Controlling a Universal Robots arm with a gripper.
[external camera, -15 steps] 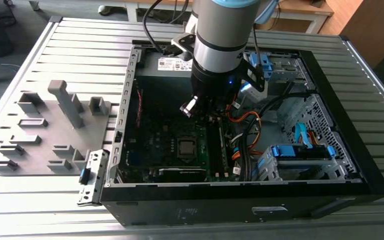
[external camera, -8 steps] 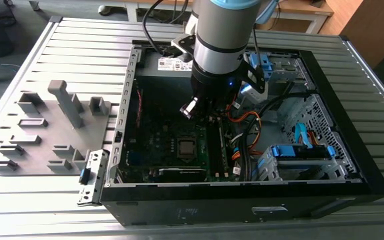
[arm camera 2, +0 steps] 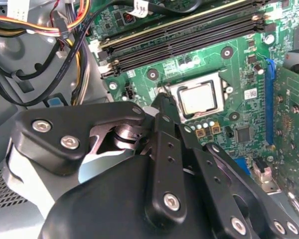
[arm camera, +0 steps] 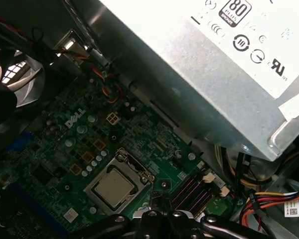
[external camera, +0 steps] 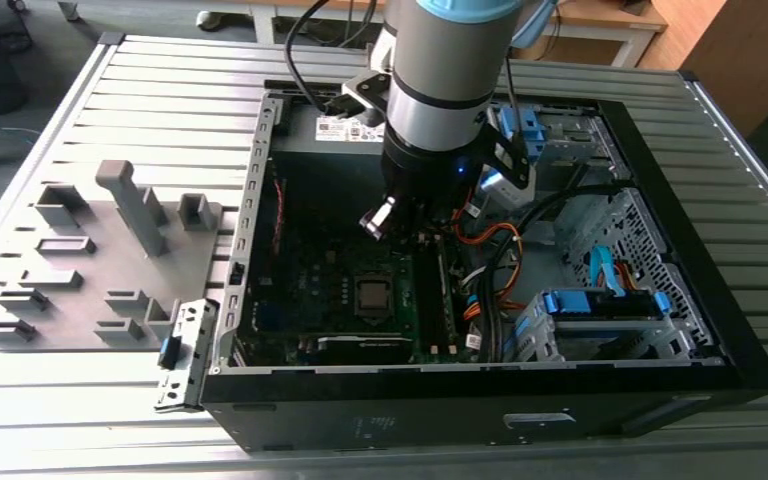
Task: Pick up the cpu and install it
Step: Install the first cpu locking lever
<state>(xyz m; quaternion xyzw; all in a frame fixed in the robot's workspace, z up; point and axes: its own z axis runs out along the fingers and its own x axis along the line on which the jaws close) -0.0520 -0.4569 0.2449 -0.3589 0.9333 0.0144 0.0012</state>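
- Exterior view: the arm (external camera: 444,90) reaches down into an open computer case (external camera: 704,330) that lies on a slatted metal table (external camera: 157,80).
- Its gripper (external camera: 398,222) hangs over the green circuit board (external camera: 311,285), above and a little toward the back of the square socket (external camera: 373,293).
- A grey tray (external camera: 84,270) with raised blocks lies on the table just beside the case, on the exterior view's left.
- Orange and black cables (external camera: 498,250) run through the case on the exterior view's right, near blue drive brackets (external camera: 604,302).
- Second wrist view: the chip (arm camera 2: 200,99), a flat square with a dull silver face, sits inside the metal-framed socket (arm camera 2: 175,92) on the board.
- The dark fingers (arm camera 2: 165,107) come together in a point just beside the socket frame, and nothing is seen between them; the jaws look closed or nearly so, but whether the tips touch cannot be told.
- Black memory slots (arm camera 2: 189,30) run across the board beyond the socket.
- First wrist view: the chip (arm camera: 113,188) lies flat in its socket (arm camera: 120,160), with the gripper's dark links (arm camera: 154,223) near it.
- A silver power supply box (arm camera: 214,74) stands over the board, and a fan (arm camera: 12,84) sits at the case wall.
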